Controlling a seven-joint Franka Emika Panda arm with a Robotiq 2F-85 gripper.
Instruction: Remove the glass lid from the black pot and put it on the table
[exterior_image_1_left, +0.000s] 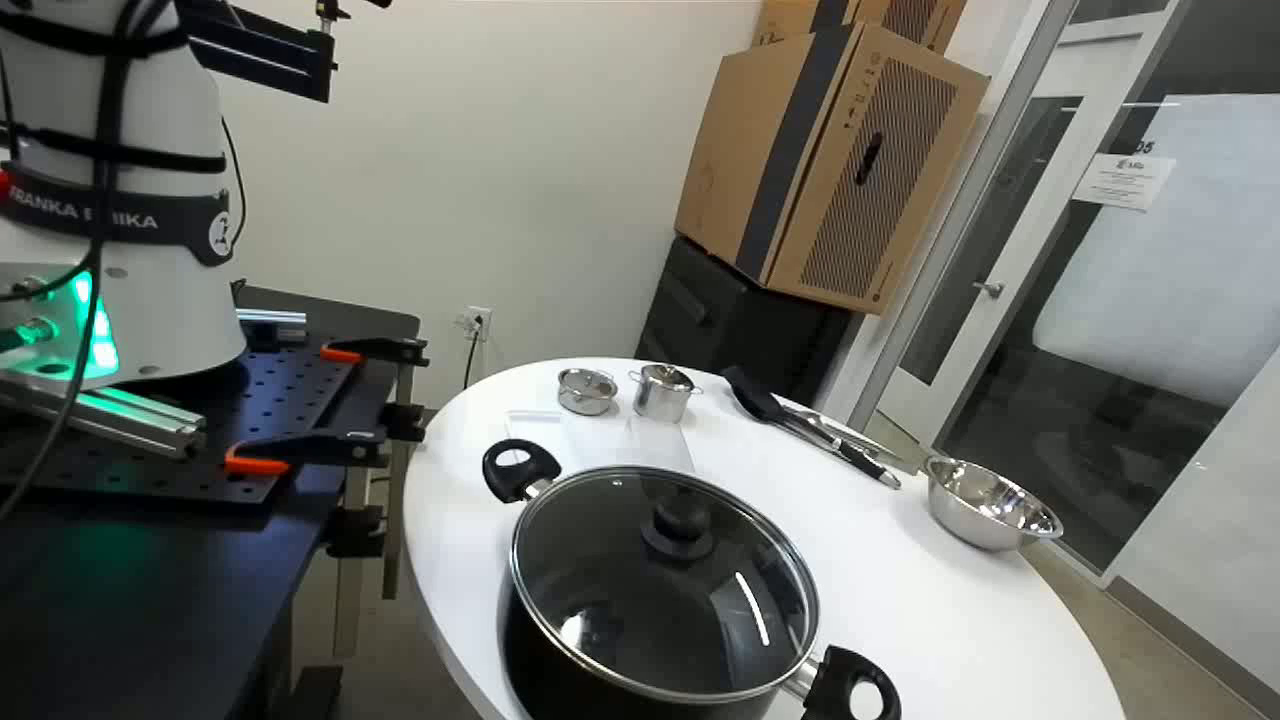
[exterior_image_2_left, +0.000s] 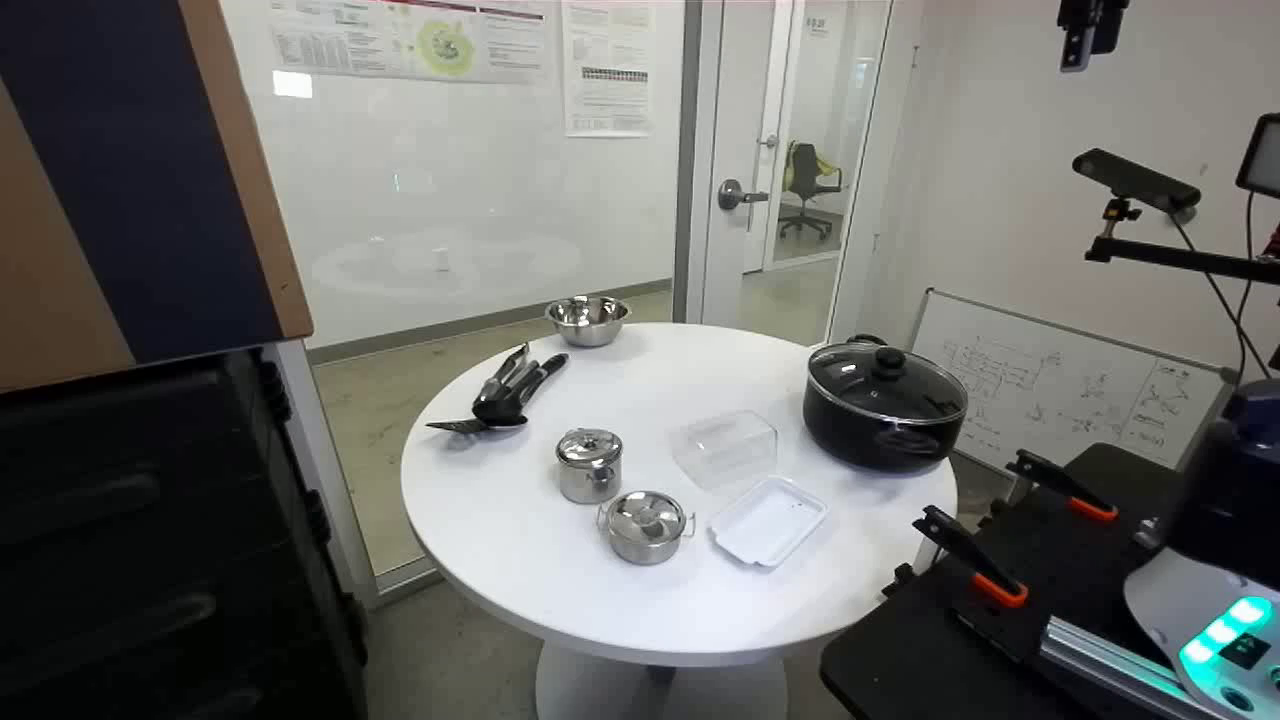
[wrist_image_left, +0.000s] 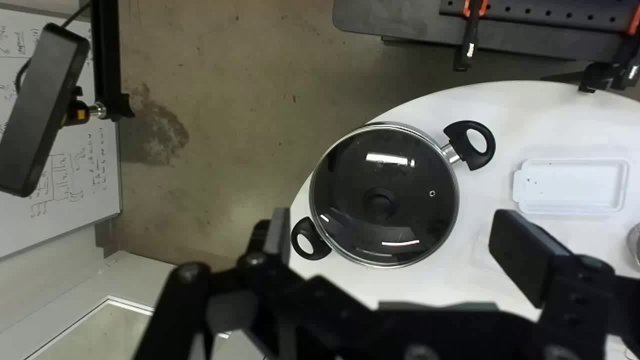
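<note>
'franka'-lettered arm (exterior_image_1_left: 165, 195), lidded black pot (exterior_image_2_left: 850, 428)

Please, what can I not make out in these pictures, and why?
Large round black pot, in an exterior view: base cut off by bottom edge.
Its inside, wrist view: dark, obscured by reflections on the metal-rimmed round glass lid.
White rectangular board, in an exterior view: handwriting too small to read.
Black two-fingered tool, wrist view: partly blurred, cut off by bottom edge.
</note>
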